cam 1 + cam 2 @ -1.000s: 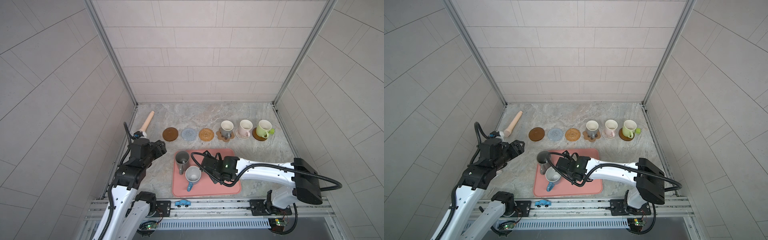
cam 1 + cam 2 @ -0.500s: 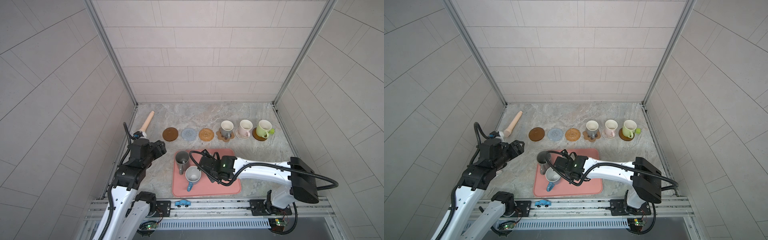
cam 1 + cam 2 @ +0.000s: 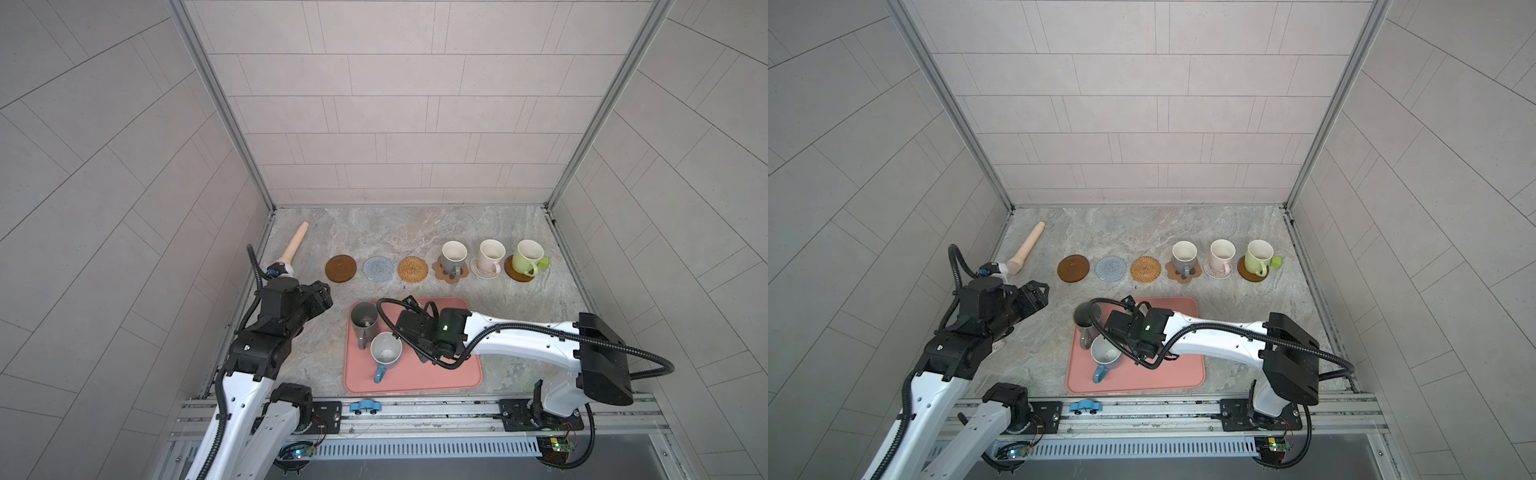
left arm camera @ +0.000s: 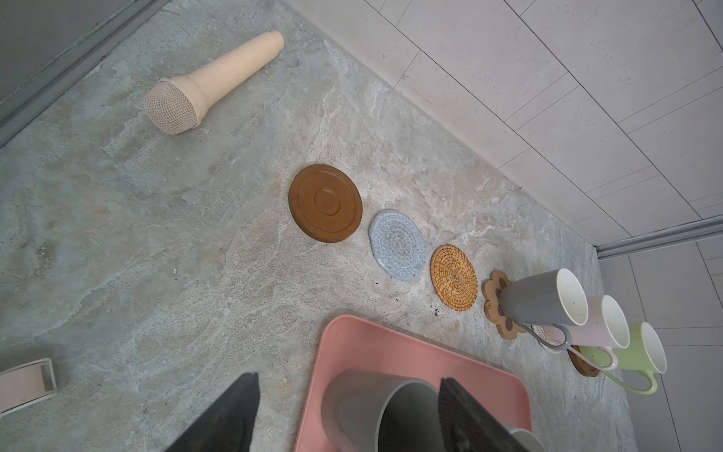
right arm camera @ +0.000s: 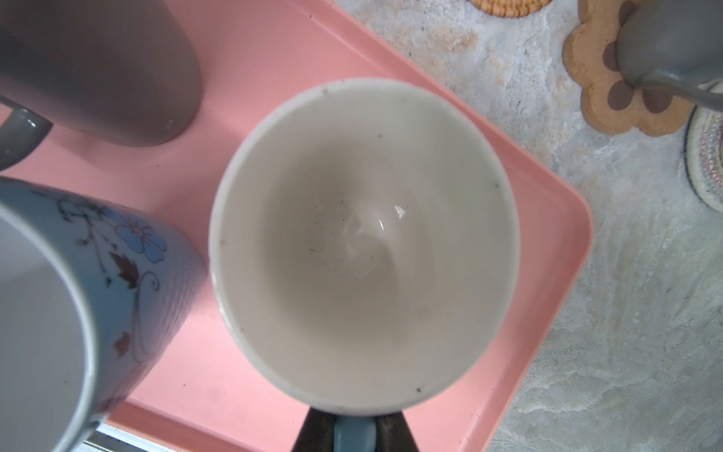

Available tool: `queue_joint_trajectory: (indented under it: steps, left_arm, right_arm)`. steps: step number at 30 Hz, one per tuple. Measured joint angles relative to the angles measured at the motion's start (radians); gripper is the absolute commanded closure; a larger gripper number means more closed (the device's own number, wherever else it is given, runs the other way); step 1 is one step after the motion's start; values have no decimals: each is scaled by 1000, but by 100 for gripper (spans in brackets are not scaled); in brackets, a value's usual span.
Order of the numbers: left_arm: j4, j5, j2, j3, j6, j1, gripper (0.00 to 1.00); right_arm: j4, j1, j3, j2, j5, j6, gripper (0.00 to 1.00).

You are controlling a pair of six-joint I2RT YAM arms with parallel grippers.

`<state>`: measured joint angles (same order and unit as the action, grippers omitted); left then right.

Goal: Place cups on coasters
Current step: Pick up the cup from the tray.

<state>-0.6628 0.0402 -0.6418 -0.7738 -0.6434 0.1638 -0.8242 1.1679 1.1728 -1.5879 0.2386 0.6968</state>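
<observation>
Mug (image 5: 364, 242), ceramic, cream inside, blue-grey handle (image 5: 354, 440): likely rigid, glazed-slick, breakable; hold at handle, where right gripper (image 5: 354, 428) is clamped; left gripper (image 4: 348, 415) open, empty

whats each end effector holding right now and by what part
Right end effector grips the cream-lined mug by its handle; left end effector holds nothing.

Both top views look steeply down from high above the near edge, over the whole grey marbled tabletop (image 3: 395, 232). The left wrist camera sits low at the near left, facing far and right. The right wrist camera looks straight down, very close, into a cream-lined blue-handled cup (image 5: 364, 242). Both wrist views share the flat pink rectangular tray (image 4: 391, 352) and brown paw-shaped coaster (image 5: 587, 86).
</observation>
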Motion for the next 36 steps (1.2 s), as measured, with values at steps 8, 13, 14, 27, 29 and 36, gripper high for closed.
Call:
queue_joint_trajectory:
  steps: [8,13,14,27,29,36]
  left_arm:
    - [-1,0,0,0,8,0,21]
    - [-2,0,2,0,9,0,21]
    - [-2,0,2,0,11,0,21]
    - [-3,0,2,0,13,0,21]
    - [-3,1,2,0,14,0,21]
    - [-11,8,6,0,14,0,21]
  right_arm:
    - [-4,-22,24,0,11,18,94]
    - [-9,-39,39,0,24,30,94]
    - [-10,-45,43,0,27,34,94]
    - [16,-140,165,-95,76,55,95]
    - [28,-157,200,-141,82,56,95]
    - [51,-200,323,-284,96,56,96]
